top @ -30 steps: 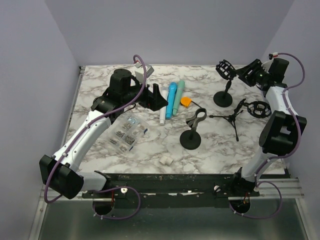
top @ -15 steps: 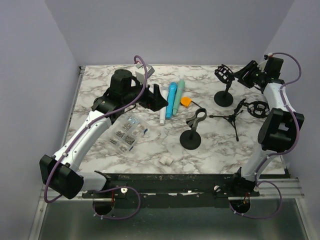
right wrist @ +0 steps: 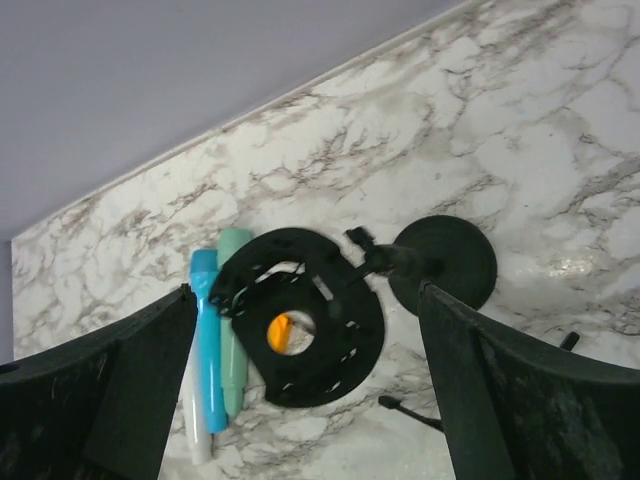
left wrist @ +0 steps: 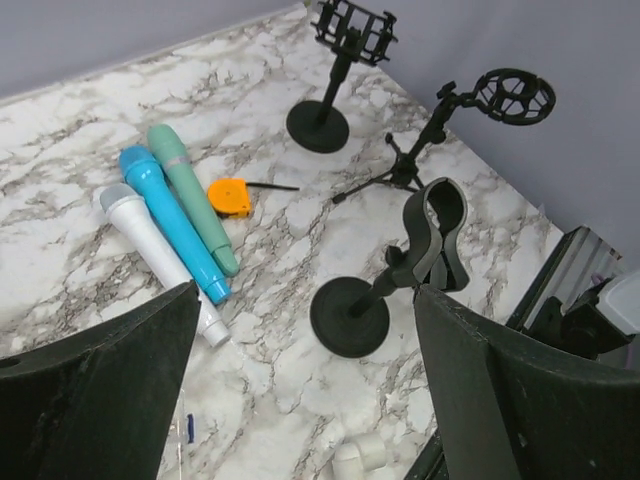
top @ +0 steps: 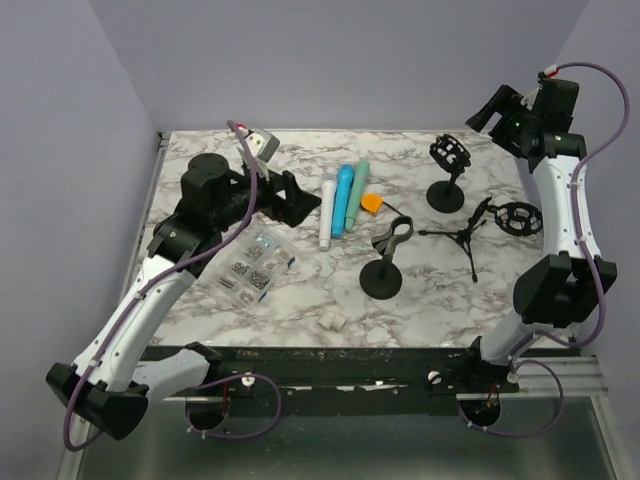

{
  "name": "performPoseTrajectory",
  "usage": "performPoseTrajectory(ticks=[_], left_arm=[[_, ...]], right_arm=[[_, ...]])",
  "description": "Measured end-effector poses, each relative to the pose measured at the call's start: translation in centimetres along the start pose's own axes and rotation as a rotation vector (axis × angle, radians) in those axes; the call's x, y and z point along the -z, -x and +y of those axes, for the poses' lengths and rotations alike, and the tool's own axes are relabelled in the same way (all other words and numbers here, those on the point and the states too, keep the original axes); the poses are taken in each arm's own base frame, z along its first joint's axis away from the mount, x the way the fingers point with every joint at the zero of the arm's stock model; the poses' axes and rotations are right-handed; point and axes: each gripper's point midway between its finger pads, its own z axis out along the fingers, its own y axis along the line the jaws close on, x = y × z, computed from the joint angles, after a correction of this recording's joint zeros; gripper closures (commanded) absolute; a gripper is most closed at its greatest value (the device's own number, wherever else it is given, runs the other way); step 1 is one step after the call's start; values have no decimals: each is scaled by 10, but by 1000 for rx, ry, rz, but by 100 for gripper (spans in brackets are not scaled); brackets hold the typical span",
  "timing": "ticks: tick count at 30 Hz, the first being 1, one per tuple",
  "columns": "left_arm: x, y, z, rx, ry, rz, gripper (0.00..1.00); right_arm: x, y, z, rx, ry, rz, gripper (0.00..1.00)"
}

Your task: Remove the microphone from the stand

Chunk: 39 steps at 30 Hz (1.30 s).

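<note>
Jaws of the left gripper (top: 298, 195) gape wide and empty, left of the black round-based clip stand (top: 381, 281). The right gripper (top: 492, 108), jaws likewise spread and empty, hangs far behind-right of it. Three handheld microphones (top: 343, 200), white, blue and green, lie on the marble tabletop (top: 300, 290) just behind-left of it.

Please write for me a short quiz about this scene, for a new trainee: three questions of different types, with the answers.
1. True or false: the clip stand holds no microphone.
2. Which lies nearest the orange tape measure? A white microphone, B blue microphone, C green microphone.
3. How many stands are on the table?
Key: 1 true. 2 C. 3 three: the clip stand, the shock-mount stand and the tripod stand.
</note>
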Motion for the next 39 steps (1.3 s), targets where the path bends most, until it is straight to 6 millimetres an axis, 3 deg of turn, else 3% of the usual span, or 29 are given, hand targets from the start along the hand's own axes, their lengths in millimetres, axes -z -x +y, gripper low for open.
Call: performPoseTrajectory(ticks=[1, 5, 8, 11, 19, 23, 27, 31, 36, 39], left_arm=[[8, 7, -4, -8, 1, -31, 13], [36, 24, -15, -19, 16, -124, 11], [62, 29, -24, -13, 27, -200, 8], [85, 22, -29, 2, 35, -257, 5], [122, -5, -27, 95, 75, -396, 2], [122, -28, -14, 164, 109, -416, 1], [119, -51, -3, 235, 127, -451, 1], [113, -84, 10, 310, 114, -499, 2], [102, -125, 24, 405, 88, -546, 1], [89, -151, 35, 471, 91, -525, 2]], right_arm=[[10, 1, 11, 20, 9, -16, 1], [57, -10, 67, 88, 117, -63, 0], [95, -37, 107, 129, 240, -69, 0], [124, -66, 124, 135, 338, -57, 0], [162, -124, 101, 91, 395, -37, 0], [182, -149, 87, 86, 413, -56, 0], [193, -186, 61, 67, 414, -77, 0], [192, -228, 36, 10, 417, -76, 0], [172, -283, 6, -102, 395, -18, 0], [165, -304, -5, -165, 386, 6, 0]])
